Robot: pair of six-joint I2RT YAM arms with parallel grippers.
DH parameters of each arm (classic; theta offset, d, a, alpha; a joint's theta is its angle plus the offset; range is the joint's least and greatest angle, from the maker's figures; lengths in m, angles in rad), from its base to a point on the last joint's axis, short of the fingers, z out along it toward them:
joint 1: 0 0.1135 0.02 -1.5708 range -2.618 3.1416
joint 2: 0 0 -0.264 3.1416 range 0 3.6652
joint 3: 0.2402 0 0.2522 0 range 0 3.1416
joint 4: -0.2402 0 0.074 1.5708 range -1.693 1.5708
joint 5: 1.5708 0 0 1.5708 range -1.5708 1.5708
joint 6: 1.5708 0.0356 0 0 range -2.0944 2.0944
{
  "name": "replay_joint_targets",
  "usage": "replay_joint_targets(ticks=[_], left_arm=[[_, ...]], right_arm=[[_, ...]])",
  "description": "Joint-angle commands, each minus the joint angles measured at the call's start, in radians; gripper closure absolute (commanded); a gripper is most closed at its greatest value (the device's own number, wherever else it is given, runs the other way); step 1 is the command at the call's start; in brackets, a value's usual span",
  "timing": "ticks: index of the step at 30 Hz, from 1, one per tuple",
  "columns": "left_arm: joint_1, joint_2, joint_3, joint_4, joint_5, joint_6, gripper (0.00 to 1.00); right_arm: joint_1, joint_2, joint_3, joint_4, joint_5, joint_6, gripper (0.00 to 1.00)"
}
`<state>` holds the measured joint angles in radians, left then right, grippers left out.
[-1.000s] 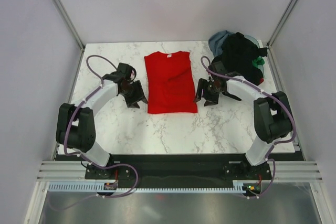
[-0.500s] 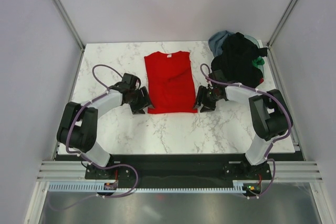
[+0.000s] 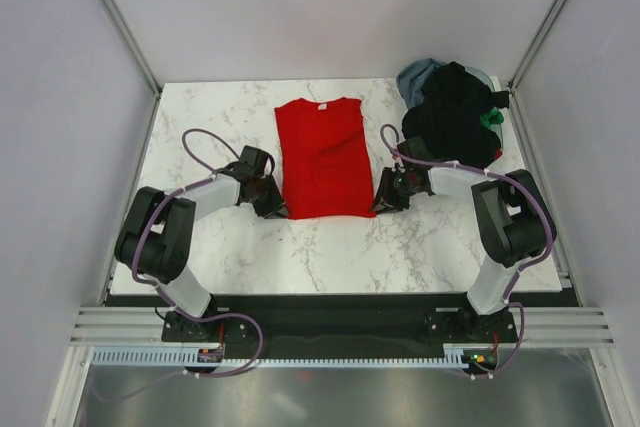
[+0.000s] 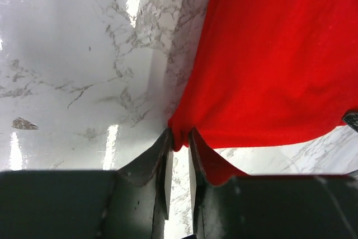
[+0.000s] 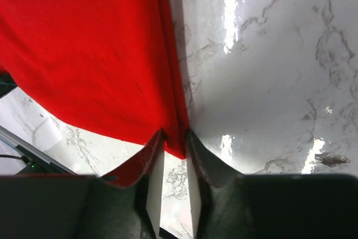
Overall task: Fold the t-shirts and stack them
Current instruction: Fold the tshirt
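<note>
A red t-shirt (image 3: 322,157) lies flat on the marble table, collar at the far end, sleeves folded in. My left gripper (image 3: 279,209) sits at its near left corner. In the left wrist view the jaws are pinched on that corner of the red t-shirt (image 4: 268,54), with the left gripper (image 4: 179,140) low on the table. My right gripper (image 3: 382,202) is at the near right corner. The right wrist view shows the right gripper (image 5: 174,141) shut on the hem corner of the red t-shirt (image 5: 84,43).
A heap of other t-shirts sits at the far right corner: a black one (image 3: 455,112) on top, a grey-blue one (image 3: 415,75) behind, a bit of green (image 3: 490,119). Bare marble table (image 3: 330,247) lies in front of the red shirt. White walls enclose the table.
Both grippers came down and inward to the red shirt's near corners. Their jaws, open a second ago, have shut on the cloth.
</note>
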<state>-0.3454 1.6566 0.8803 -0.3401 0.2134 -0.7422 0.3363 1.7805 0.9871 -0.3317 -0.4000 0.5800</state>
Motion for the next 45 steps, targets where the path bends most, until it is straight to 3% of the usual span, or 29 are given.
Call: replay_joint_targets(ticks=[1, 2, 5, 7, 15, 21, 30, 36, 45], left_arm=[[-0.004, 0.012, -0.012, 0.041, -0.04, -0.032, 0.78], [-0.004, 0.012, -0.015, 0.049, -0.04, -0.032, 0.87], [-0.009, 0.005, -0.012, 0.055, -0.031, -0.032, 0.98], [-0.013, -0.017, -0.012, 0.041, -0.019, -0.028, 0.98], [-0.067, -0.217, -0.053, -0.128, 0.006, -0.048, 0.98], [-0.147, -0.421, -0.086, -0.302, 0.023, -0.062, 0.98], [-0.222, -0.725, -0.003, -0.577, -0.063, -0.158, 0.98], [-0.216, -0.643, 0.16, -0.62, -0.209, -0.086, 0.98], [-0.092, -0.379, 0.376, -0.606, -0.22, 0.015, 0.98]], right_arm=[[0.003, 0.023, -0.025, 0.003, 0.015, -0.017, 0.72], [0.003, 0.025, -0.024, 0.006, 0.013, -0.017, 0.75], [0.003, 0.016, -0.025, 0.016, 0.001, -0.009, 0.89], [0.003, -0.004, -0.028, 0.016, -0.008, -0.005, 0.99], [0.003, -0.19, -0.094, -0.101, -0.007, -0.026, 1.0], [0.026, -0.444, -0.122, -0.266, 0.0, -0.019, 1.0], [0.072, -0.694, -0.075, -0.481, 0.067, 0.0, 1.0], [0.072, -0.597, 0.071, -0.521, 0.151, -0.052, 1.0], [0.032, -0.316, 0.367, -0.529, 0.251, -0.16, 1.0]])
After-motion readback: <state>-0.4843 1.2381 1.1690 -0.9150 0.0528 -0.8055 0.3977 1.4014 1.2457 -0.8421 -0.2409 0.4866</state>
